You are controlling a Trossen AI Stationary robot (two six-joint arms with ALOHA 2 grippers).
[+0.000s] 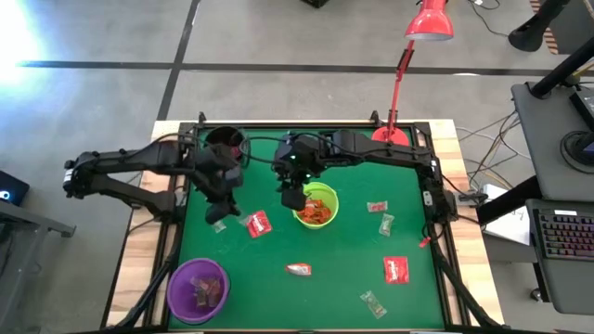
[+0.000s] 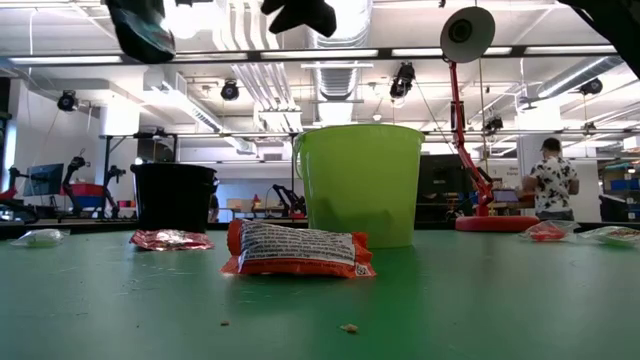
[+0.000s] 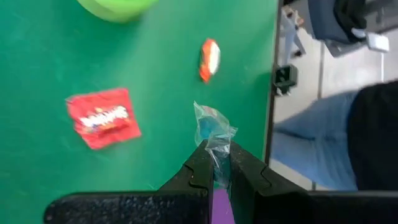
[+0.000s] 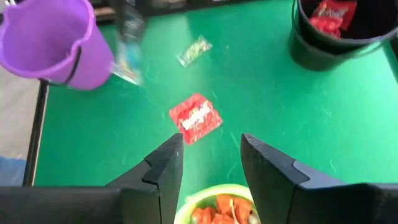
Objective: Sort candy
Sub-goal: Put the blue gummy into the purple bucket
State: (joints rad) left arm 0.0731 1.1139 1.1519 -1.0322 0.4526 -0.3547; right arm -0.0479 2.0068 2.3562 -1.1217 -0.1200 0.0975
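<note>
An orange-red packet [image 2: 298, 250] lies nearest. The left gripper [image 3: 214, 167] pinches a clear-wrapped candy [image 3: 212, 127] (likely purple bowl [image 1: 197, 289] next). The right gripper [image 4: 211, 155], fingers spread, hovers over the green bowl [image 1: 327, 196].

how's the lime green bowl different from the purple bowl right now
The lime-green bowl sits mid-table, under the right gripper; the purple bowl sits at the near left corner with no gripper over it. The lime-green bowl holds orange-red candies; the purple bowl holds only a few darker wrapped ones. Both are round, upright and open-topped on the green mat.
</note>
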